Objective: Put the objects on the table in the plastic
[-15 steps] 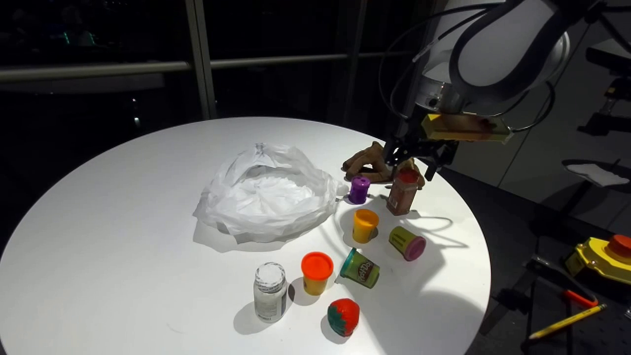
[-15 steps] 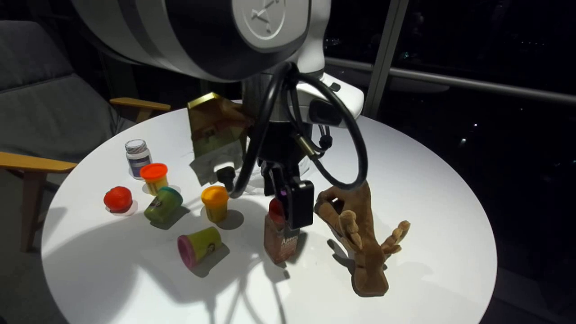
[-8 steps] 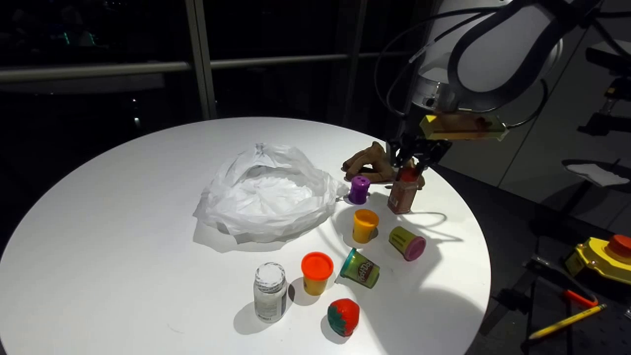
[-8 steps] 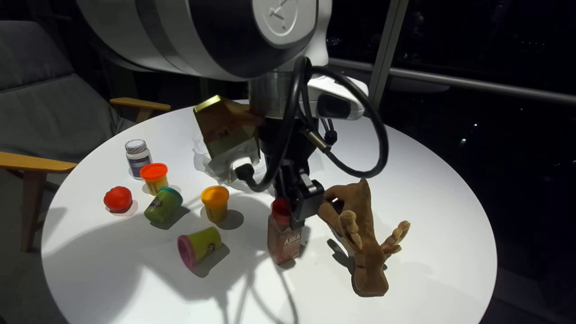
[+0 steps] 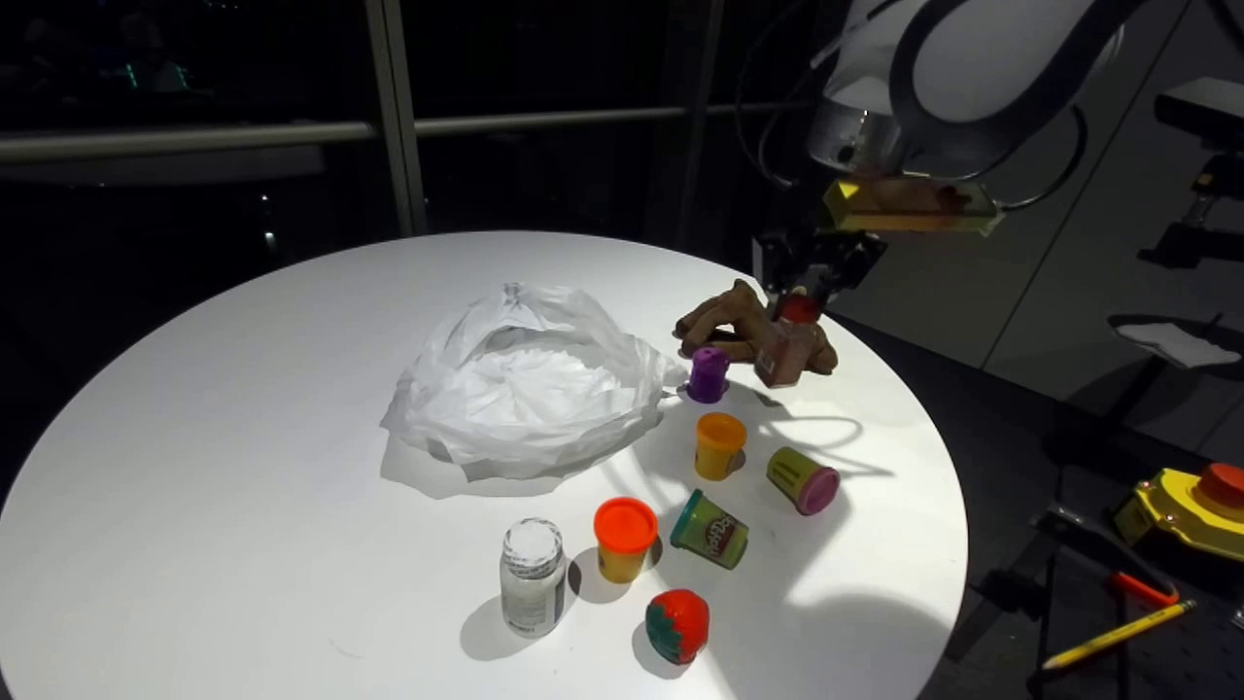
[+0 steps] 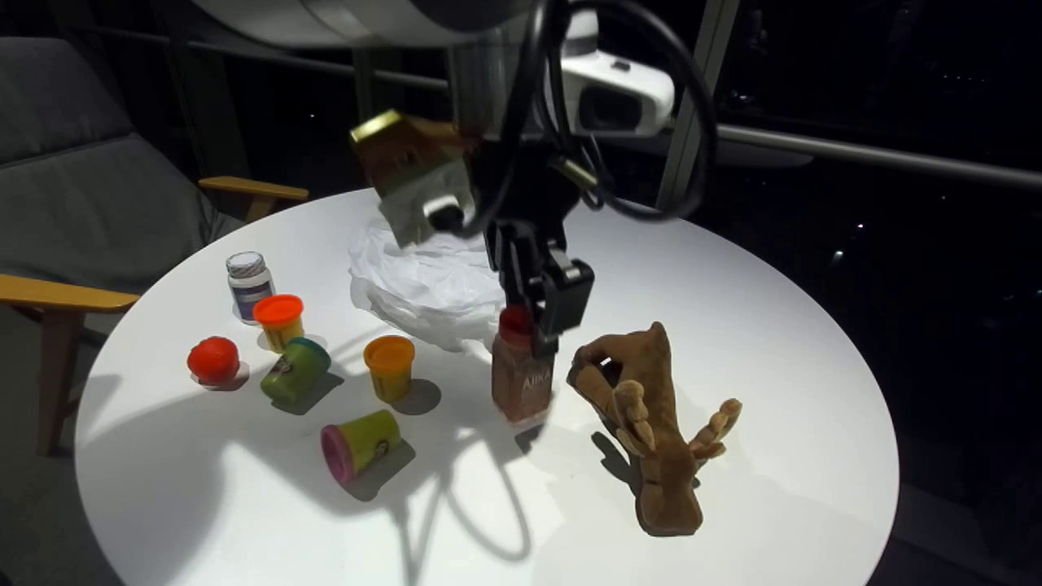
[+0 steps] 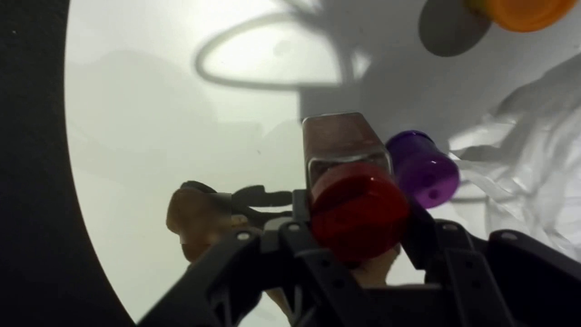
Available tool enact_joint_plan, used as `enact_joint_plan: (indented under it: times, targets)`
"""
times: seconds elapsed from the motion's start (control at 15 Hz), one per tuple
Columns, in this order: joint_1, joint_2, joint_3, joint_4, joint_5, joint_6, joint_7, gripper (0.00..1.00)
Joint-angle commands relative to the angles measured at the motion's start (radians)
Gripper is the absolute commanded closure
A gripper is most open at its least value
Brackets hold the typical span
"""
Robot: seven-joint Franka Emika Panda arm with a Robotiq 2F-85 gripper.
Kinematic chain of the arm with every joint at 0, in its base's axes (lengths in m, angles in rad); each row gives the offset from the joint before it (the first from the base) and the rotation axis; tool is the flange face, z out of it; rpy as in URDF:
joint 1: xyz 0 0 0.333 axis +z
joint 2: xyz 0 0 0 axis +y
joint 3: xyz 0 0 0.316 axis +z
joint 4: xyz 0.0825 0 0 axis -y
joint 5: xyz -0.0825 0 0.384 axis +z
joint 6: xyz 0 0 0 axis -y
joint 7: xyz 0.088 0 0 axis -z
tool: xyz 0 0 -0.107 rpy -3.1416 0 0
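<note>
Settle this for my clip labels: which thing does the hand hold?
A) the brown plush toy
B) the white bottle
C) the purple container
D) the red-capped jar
D: in the wrist view the hand grips the jar by its red cap, and in an exterior view it hangs above the table.

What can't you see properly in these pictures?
Purple can: hidden in an exterior view behind the gripper and red-capped bottle.
Orange cup: cut off by the wrist view's top edge.
Brown toy: partly covered by the gripper in the wrist view.
White bottle: its writing is too small to read in both exterior views.
</note>
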Motion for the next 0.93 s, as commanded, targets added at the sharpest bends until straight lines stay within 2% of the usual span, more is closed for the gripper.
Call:
enact_joint_plan:
  times: [0.0, 0.2, 0.4, 0.53, 0.87]
  targets:
    - [0.011, -0.104, 0.099, 0.084, 0.154, -0.109, -0.026, 0.76]
    - [0.030, -0.041, 0.175, 0.245, 0.258, -0.146, -0.006, 0.76]
    - [0.049, 0.079, 0.209, 0.374, 0.276, -0.119, 0.024, 0.76]
    - [0.066, 0.170, 0.204, 0.445, 0.244, -0.102, 0.057, 0.76]
    - [0.135, 0.402, 0.122, 0.634, 0.142, -0.063, 0.132, 0.76]
